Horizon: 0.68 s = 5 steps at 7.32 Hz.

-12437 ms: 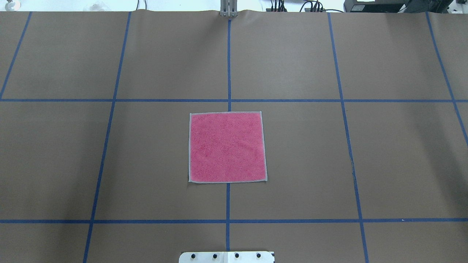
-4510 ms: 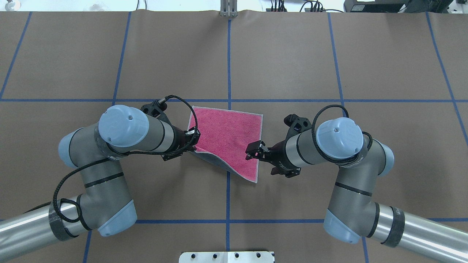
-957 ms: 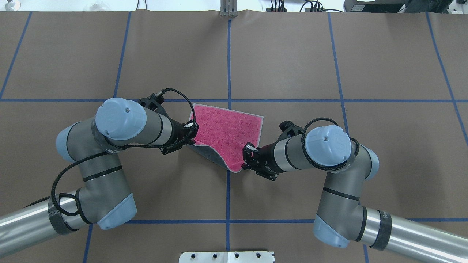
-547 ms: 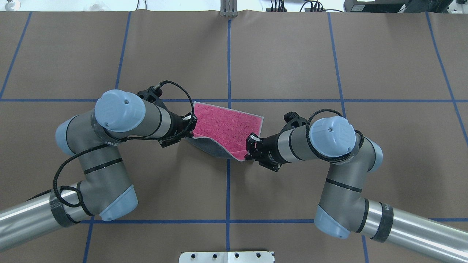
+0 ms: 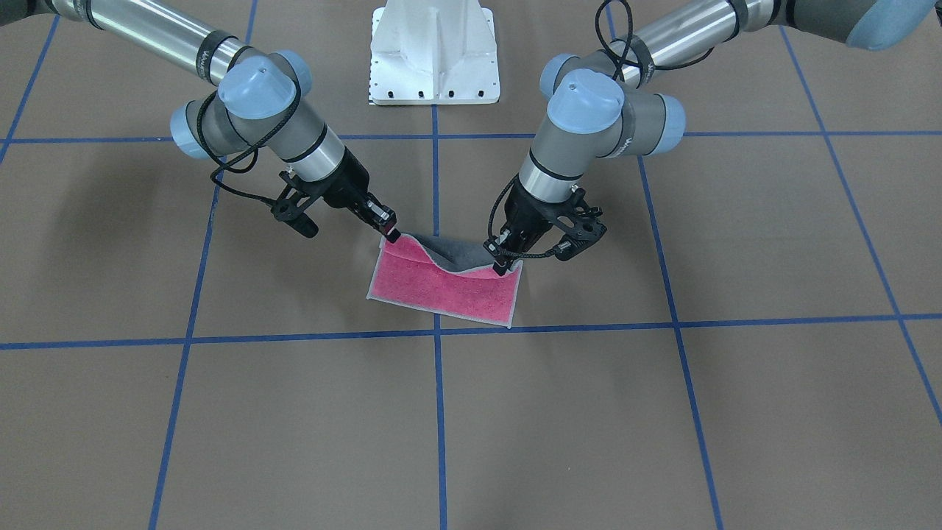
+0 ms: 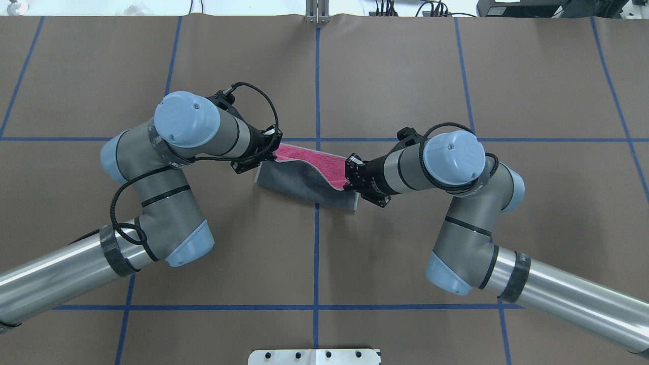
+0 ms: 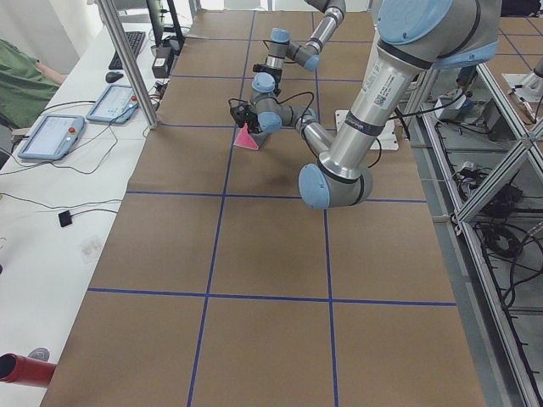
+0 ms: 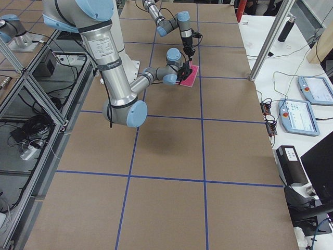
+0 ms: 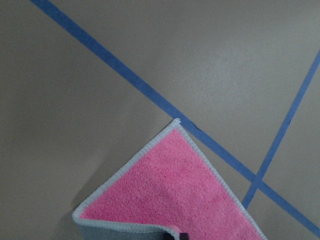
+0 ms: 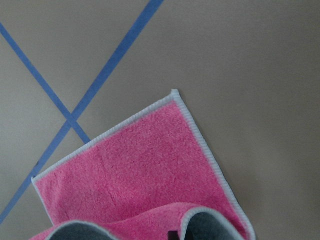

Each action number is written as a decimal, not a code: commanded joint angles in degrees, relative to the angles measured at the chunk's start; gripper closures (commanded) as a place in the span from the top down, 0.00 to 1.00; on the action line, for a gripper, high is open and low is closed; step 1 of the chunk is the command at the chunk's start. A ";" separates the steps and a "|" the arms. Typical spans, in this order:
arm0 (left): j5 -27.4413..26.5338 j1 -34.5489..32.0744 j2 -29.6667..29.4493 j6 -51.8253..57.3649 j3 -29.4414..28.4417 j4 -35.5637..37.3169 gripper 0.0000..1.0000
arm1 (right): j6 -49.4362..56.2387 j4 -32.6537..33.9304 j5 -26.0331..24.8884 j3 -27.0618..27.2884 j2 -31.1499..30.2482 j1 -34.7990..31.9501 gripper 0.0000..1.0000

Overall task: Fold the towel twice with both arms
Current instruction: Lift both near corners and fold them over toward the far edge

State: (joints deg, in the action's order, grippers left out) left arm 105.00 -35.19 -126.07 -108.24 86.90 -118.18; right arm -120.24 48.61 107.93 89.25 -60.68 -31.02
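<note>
Vs half a sec ago, left gripper & right gripper have swung the near edge of the small square terry towel (pink face, dark grey back) further toward its far edge: more grey shows, pink is down to a strip. Each clamps a corner, jaws closed on cloth. Towel lies mid brown blue-taped tabletop, well in from every edge. 1st fold nearly done, 2nd not begun. No containers in view.

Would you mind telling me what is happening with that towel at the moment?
The first fold is partway done. The left end effector and the right end effector each pinch a corner of the towel, holding that edge raised over the pink face, grey underside showing. The far edge lies on the table.
</note>
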 commanded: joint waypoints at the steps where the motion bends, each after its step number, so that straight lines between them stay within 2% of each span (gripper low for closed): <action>1: 0.03 -0.93 -0.14 0.05 -1.38 -0.56 0.00 | 0.00 0.00 0.00 -1.54 1.09 -1.49 0.00; 5: 0.03 -0.85 -0.58 0.05 -4.00 -3.35 0.00 | 0.27 0.00 0.00 -2.59 1.18 -2.82 0.00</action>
State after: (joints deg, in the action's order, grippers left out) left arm 105.03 -36.04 -126.43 -108.19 84.37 -119.83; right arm -119.99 48.60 107.93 86.82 -59.52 -33.67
